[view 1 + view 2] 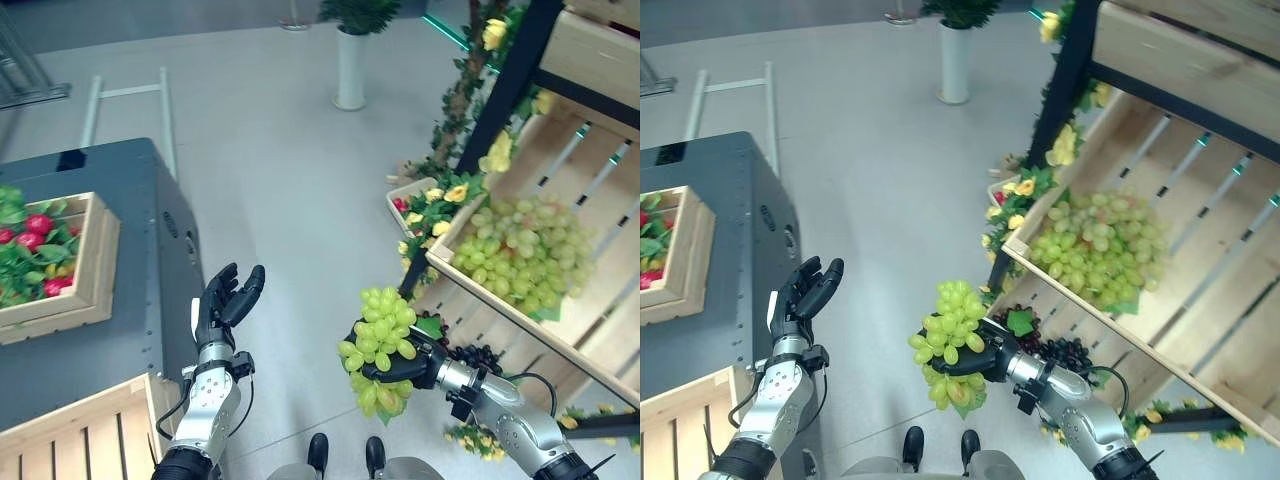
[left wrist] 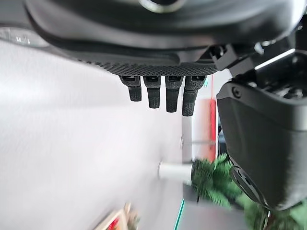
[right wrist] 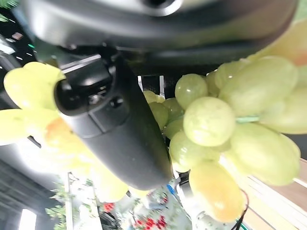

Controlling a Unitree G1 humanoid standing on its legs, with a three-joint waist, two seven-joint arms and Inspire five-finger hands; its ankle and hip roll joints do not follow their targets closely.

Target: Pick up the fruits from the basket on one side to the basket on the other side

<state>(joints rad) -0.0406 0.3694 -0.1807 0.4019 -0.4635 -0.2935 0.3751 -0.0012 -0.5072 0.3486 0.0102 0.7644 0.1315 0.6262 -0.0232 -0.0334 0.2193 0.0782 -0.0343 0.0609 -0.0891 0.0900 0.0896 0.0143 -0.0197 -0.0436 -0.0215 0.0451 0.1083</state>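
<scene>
Bunch of pale green grapes [image 1: 380, 345], yellowing below, in right hand [image 1: 405, 368].

Mock fruit shop: slanted wooden crate [image 1: 585, 330] w/ grapes [image 1: 525, 250], fake flowers [image 1: 455, 192].

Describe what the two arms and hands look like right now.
Both arms are silver-grey metal with perforated forearm shells and black wrist joints. The left hand is dark, with a white cover along the side opposite its thumb. The right hand is dark too, with a shiny metal cuff behind it. Thin black cables loop beside each wrist.
</scene>
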